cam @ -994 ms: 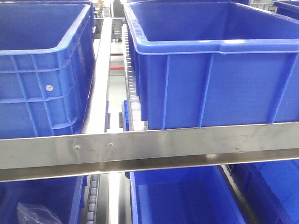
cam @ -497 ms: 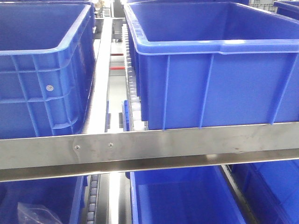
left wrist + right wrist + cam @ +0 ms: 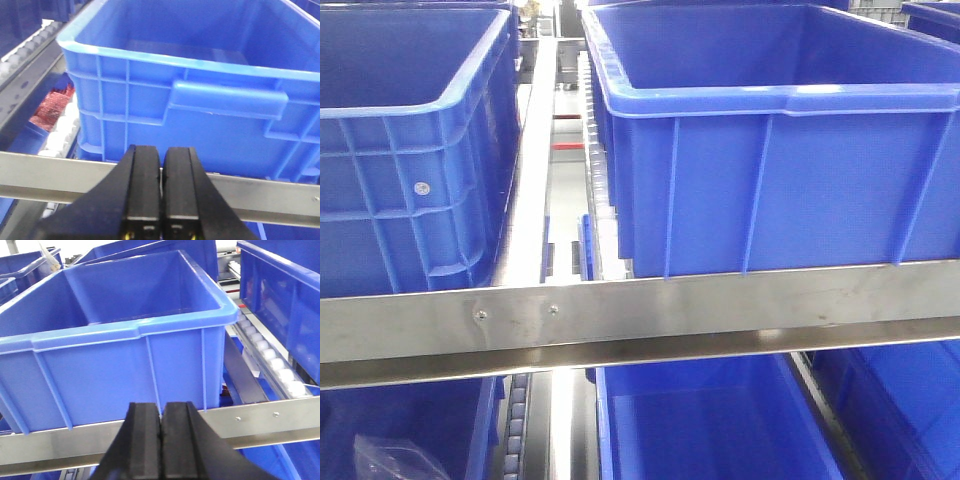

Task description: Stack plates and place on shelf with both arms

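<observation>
Your front view lists two blue bins on the upper shelf level: a left bin and a right bin, side by side with a white divider strip and a line of white rollers between them. One steel rail crosses the frame just below both. Under the rail you have three more blue bins in part view; the lower left one holds a crumpled clear plastic bag. No plates show in any of your three views, so you cannot tell where they lie. Grippers, two. Your left gripper has its black fingers pressed together, nothing between them, pointing at a blue bin with a moulded handle beyond the rail. Your right gripper likewise has its fingers closed flat against each other, empty, facing one blue bin with a roller track to its right.
</observation>
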{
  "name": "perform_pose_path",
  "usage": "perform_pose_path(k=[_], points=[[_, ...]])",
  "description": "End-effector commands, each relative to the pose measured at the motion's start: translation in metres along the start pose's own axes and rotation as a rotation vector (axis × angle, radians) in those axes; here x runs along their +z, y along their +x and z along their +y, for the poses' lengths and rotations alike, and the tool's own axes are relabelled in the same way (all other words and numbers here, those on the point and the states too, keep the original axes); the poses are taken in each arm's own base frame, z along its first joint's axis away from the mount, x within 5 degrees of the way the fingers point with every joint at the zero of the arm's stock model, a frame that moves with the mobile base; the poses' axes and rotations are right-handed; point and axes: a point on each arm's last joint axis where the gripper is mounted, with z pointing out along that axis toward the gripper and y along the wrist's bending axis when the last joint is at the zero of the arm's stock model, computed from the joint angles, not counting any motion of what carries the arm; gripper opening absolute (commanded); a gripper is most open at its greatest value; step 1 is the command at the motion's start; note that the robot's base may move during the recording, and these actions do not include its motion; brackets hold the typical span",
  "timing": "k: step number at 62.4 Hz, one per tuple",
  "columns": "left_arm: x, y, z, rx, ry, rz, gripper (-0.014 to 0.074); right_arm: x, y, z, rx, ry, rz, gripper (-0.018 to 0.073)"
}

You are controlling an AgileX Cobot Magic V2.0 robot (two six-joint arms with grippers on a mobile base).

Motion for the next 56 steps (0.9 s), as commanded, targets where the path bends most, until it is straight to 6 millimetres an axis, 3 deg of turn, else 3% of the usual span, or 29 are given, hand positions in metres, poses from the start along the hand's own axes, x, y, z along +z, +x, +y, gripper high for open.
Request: perform_pose_path(k=[1,56], points=[[-0.0001,-0.0012,0.0001,-0.001,0.011,-0.079,0.0101,-0.0029,-0.0144,0.0026,-0.015,-0.02,-0.125,0.0048],[-0.0011,-0.0092,-0.0001,0.041,0.011,-0.168,0.0101,-0.0029,-0.0144,0.0027,-0.015,-0.021,-0.125,0.0048]])
